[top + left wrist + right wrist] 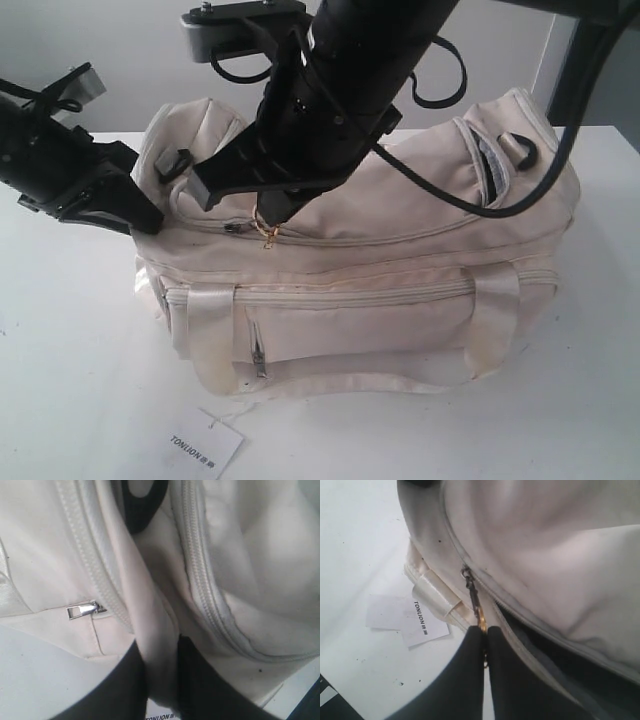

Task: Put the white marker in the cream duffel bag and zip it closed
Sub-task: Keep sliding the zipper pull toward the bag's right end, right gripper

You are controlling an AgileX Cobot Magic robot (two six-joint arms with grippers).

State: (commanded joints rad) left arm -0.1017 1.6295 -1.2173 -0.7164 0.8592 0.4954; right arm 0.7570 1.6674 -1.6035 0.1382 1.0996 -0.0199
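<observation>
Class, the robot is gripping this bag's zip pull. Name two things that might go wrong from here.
The right pincer holds only the tip of the thin zip pull; it might slip out. The left pincer pinches just a fold of the cream duffel bag; if it slides free, the bag may drag along instead of closing.

A white table (70, 400) spreads from the near edge to its far edge, which shows at the right as a straight line against a pale grey wall (110, 40). A darker vertical strip (547, 75) rises above the far right corner. The light is soft and even, and small dark specks dot the tabletop
</observation>
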